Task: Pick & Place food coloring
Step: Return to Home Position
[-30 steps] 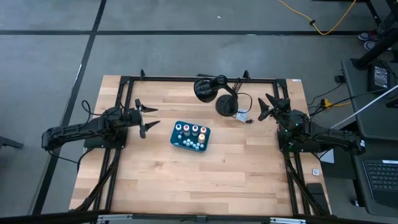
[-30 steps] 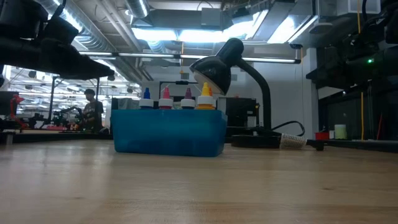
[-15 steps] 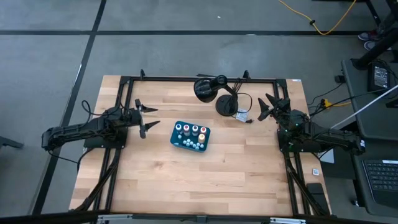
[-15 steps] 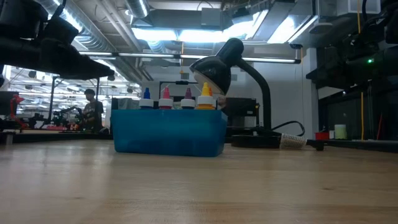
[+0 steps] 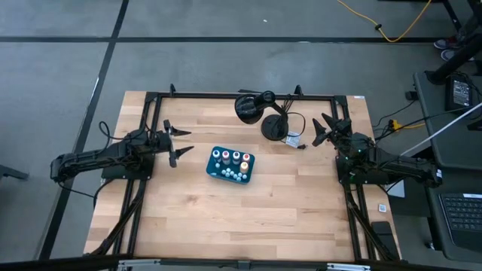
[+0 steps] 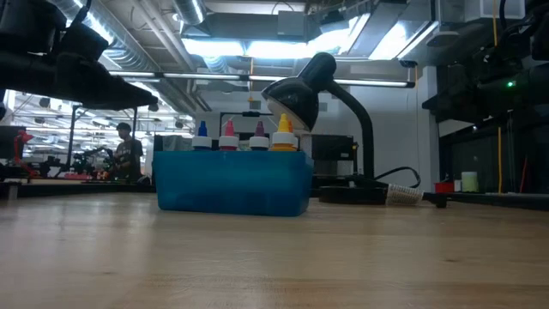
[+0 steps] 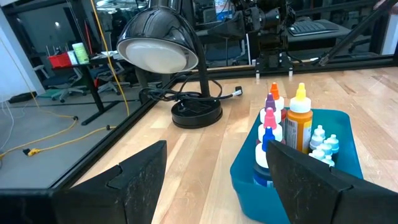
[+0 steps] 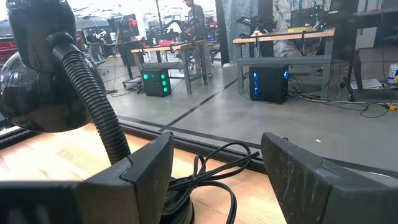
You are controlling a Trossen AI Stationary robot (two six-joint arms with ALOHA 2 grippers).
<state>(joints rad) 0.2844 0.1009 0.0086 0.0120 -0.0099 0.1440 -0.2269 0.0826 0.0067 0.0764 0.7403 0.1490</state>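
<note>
While both arms hang drawn back at opposite sides of the tabletop (image 5: 226, 218), the food coloring (image 5: 231, 163) sits inside the teal tray (image 5: 210, 167) near the middle of the wood. Four taller bottles (image 6: 244, 133) stand upright in a row along the tray's lamp-side edge, their tops blue, pink-red, purple and orange, and smaller pale bottles (image 7: 323, 140) cluster along the other side. The left gripper (image 5: 179, 143) hovers above the wood near the tray's left end, its fingers spread wide and holding nothing. The right gripper (image 5: 321, 129) is well apart from the tray, near the base of the black desk lamp (image 5: 250, 107), likewise released and empty.
</note>
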